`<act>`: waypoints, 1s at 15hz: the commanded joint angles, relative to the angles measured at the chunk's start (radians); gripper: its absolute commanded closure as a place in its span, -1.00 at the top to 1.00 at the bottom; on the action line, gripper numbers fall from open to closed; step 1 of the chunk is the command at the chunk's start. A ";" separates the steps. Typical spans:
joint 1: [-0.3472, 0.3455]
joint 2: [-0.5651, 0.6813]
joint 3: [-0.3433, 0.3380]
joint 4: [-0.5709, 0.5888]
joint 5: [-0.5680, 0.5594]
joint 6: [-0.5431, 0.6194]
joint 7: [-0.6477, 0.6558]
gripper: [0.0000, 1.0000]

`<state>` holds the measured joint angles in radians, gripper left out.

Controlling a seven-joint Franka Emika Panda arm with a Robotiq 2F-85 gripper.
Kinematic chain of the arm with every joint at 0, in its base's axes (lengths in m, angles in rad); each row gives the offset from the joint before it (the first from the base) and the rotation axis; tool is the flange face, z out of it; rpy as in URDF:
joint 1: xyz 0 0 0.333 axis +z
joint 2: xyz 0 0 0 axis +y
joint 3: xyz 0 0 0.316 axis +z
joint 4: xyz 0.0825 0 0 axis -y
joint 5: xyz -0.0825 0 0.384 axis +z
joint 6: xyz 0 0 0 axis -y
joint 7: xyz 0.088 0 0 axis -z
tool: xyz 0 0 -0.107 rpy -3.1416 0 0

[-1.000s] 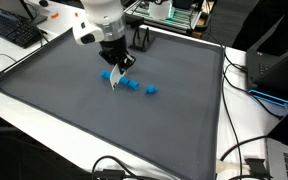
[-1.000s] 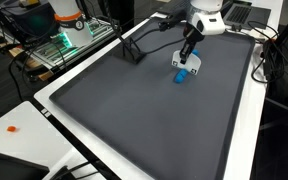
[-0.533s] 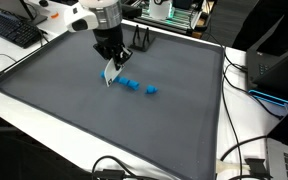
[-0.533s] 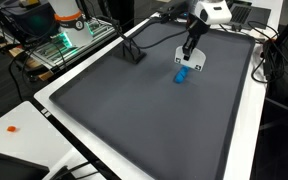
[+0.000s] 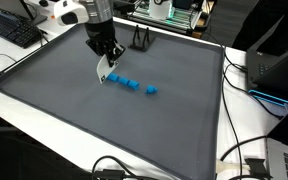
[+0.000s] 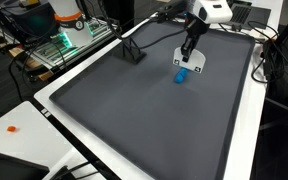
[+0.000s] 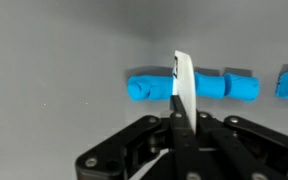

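My gripper (image 5: 103, 58) is shut on a thin white flat blade (image 5: 102, 73), which it holds on edge, pointing down. It hovers at the left end of a row of small blue pieces (image 5: 127, 82) on the dark grey mat (image 5: 74, 120). In the wrist view the blade (image 7: 184, 88) stands in front of the row of blue pieces (image 7: 149, 87), between my fingers (image 7: 184, 120). In an exterior view the gripper (image 6: 191, 50) holds the blade (image 6: 189, 62) just above the blue pieces (image 6: 182, 74). I cannot tell whether the blade touches them.
A black stand (image 5: 141, 40) sits at the mat's far edge and also shows in an exterior view (image 6: 132, 52). A keyboard (image 5: 12, 30), cables (image 5: 239, 165) and electronics (image 6: 64, 45) lie around the mat on the white table.
The gripper with the blade has moved left along the row of blue pieces and risen slightly. The blue pieces have not moved.
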<state>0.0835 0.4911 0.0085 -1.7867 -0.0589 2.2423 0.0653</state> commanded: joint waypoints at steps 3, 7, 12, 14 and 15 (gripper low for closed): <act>-0.023 -0.007 0.003 -0.047 -0.004 0.036 -0.048 -0.98; -0.029 0.002 0.004 -0.065 -0.004 0.056 -0.067 -0.98; -0.030 0.013 0.005 -0.088 -0.006 0.101 -0.079 -0.98; -0.031 0.019 0.007 -0.096 -0.004 0.125 -0.086 -0.98; -0.030 0.021 0.006 -0.100 -0.006 0.132 -0.085 -0.98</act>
<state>0.0627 0.4998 0.0074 -1.8507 -0.0589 2.3222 -0.0030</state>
